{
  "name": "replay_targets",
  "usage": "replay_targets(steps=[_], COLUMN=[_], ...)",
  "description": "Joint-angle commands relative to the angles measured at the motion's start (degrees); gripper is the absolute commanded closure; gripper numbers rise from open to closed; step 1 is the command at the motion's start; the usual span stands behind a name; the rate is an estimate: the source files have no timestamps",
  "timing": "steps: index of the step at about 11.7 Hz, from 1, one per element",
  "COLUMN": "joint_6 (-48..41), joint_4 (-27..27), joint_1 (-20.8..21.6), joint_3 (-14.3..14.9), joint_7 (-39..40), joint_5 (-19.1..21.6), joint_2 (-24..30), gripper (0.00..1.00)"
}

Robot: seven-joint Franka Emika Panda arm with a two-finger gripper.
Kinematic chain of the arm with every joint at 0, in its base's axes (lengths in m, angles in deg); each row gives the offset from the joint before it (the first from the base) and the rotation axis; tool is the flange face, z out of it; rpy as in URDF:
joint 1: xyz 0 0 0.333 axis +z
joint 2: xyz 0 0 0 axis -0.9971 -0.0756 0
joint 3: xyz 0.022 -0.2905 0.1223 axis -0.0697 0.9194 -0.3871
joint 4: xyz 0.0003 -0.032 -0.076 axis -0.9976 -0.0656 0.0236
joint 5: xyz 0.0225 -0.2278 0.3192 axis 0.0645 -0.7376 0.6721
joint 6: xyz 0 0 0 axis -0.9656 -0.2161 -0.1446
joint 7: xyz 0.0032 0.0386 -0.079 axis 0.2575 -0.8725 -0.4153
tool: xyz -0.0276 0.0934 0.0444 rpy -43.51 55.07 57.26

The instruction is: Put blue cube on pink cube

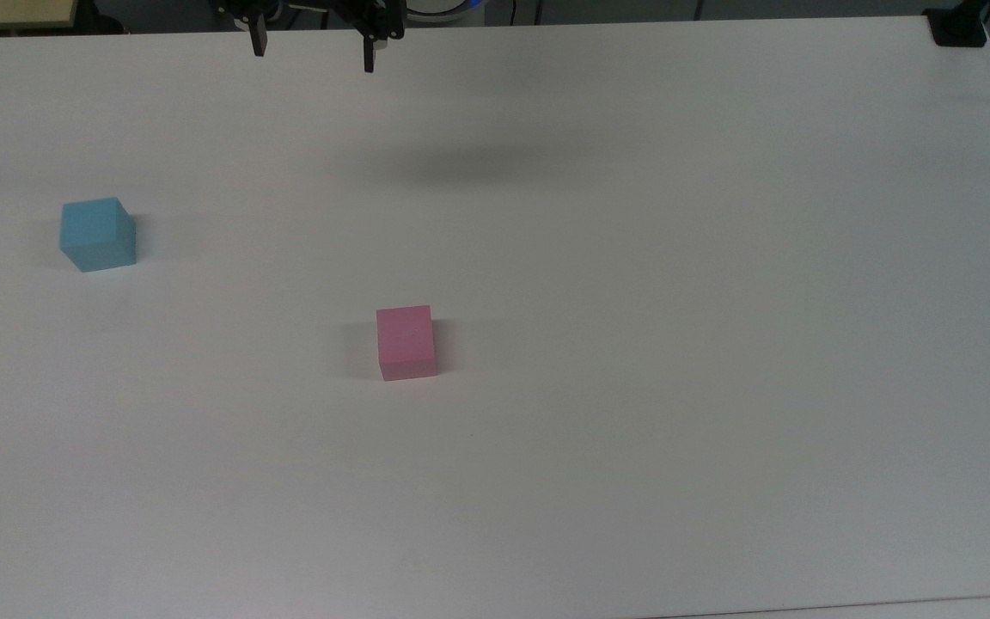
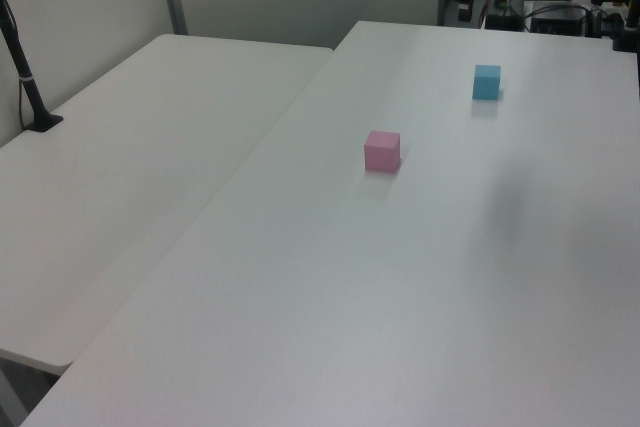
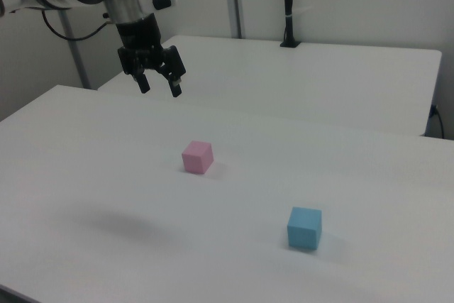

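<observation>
Spanning the room, two white tables (image 2: pixel 300 277) adjoin.

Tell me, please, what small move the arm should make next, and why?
Probably carry the gripper sideways toward the blue cube, staying high until it is above it. Its fingers are open and empty, well above the table, and the blue cube sits untouched toward the top view's left, apart from the pink cube. The blue cube must be grasped before any stacking.
</observation>
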Motion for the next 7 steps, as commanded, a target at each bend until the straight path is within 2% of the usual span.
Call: replay_targets(steps=[1,4,7], joint_6=[0.72,0.8,0.89], joint_4=[-1.19,-1.19,-1.28], joint_1=[0.34,0.34,0.08], joint_3=[0.04,0.13,0.04], joint_7=[-0.39,-1.52,-9.85], joint_5=[-0.31,-0.31,0.04], joint_2=[0.68,0.68,0.6], gripper=[0.0,0.0,0.0])
